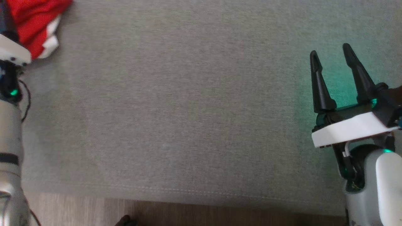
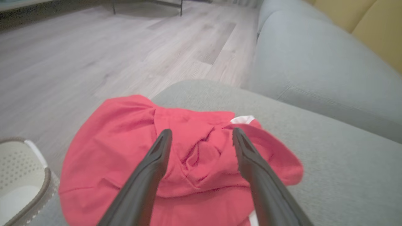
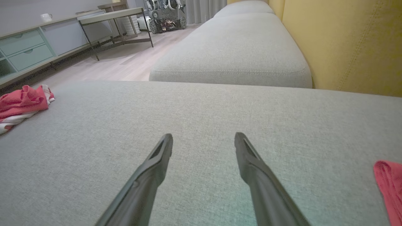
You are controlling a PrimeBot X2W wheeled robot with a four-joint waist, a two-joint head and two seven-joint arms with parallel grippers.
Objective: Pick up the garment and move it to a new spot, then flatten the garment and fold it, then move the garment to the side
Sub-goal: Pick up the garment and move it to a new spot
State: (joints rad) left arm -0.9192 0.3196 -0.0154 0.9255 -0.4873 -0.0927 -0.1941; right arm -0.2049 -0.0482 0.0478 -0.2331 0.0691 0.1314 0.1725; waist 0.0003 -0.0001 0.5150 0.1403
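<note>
Left wrist view: red garment (image 2: 119,141) crumpled, white trim; left gripper spread, empty.

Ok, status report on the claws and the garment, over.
Left claw open, pointed at the crumpled red garment, nothing gripped. Right claw open over the grey cushion. Nothing blocking the garment.

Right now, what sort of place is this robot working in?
Probably a home living room: a grey upholstered sofa with yellow back cushions, a pale wood-look floor, and a low cabinet with drawers along the wall.
</note>
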